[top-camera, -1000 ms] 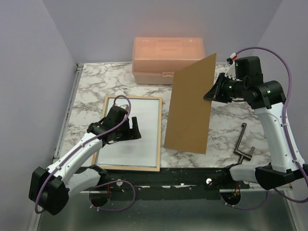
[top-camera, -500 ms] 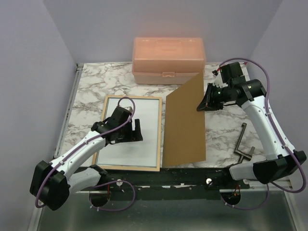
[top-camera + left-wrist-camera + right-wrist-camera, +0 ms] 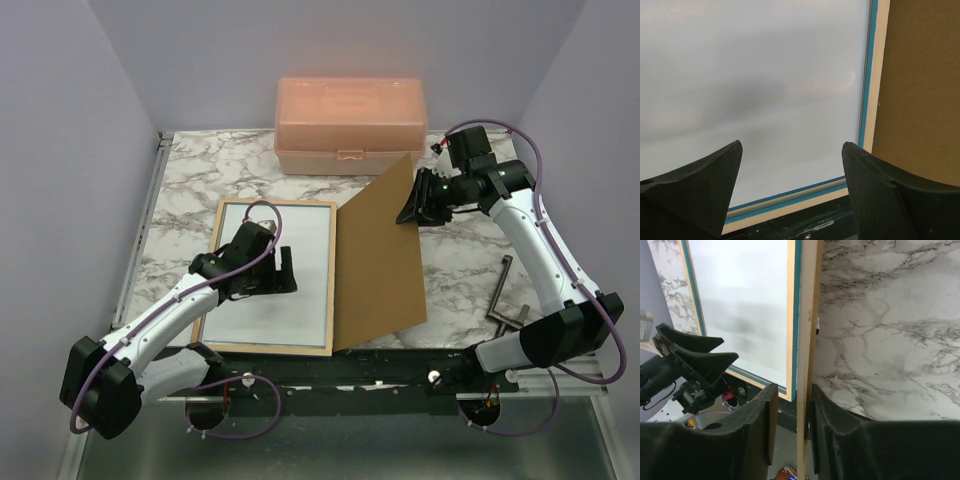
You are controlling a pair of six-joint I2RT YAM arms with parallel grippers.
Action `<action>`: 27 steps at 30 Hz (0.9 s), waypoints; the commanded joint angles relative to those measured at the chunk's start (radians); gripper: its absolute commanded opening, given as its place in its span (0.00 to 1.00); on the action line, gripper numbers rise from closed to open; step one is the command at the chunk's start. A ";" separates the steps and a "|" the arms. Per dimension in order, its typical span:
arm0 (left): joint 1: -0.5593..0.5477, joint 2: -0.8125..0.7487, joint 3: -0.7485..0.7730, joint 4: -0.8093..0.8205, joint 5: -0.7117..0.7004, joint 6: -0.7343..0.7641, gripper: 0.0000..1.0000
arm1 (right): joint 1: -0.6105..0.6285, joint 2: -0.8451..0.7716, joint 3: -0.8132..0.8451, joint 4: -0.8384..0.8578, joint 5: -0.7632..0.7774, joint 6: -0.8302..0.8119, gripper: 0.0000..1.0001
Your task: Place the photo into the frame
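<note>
The frame [image 3: 212, 270] lies flat on the table at the left, light-wood rim up with a blue inner edge [image 3: 867, 75]. A plain white sheet [image 3: 300, 250], the photo's back, fills it; no printed side shows. My left gripper [image 3: 272, 272] hovers open and empty over the frame's near right part, with the white sheet [image 3: 765, 75] between its jaws [image 3: 792, 150]. My right gripper [image 3: 412, 205] is opening at the top corner of the brown backing board [image 3: 380, 270]. The board stands tilted, its lower edge beside the frame's right rim [image 3: 791, 315]. The board shows edge-on [image 3: 807, 340] in the right wrist view.
A salmon plastic box [image 3: 350, 125] stands at the back centre. A dark metal tool [image 3: 505, 300] lies on the marble table [image 3: 180, 180] at the near right. Purple walls close in both sides.
My right gripper has moved left and down with the backing board, bringing its lower edge up beside the frame's right rim. The left gripper has hardly moved.
</note>
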 commanded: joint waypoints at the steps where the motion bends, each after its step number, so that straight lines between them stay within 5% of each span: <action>1: -0.004 -0.035 0.035 -0.022 -0.027 -0.003 0.82 | -0.002 0.002 0.027 0.061 -0.072 0.008 0.45; 7: -0.003 -0.093 0.073 -0.027 -0.001 -0.013 0.83 | -0.002 -0.017 0.069 0.108 -0.143 0.038 0.75; 27: -0.004 -0.057 0.316 0.225 0.439 -0.167 0.99 | 0.063 -0.124 -0.207 0.640 -0.442 0.337 0.79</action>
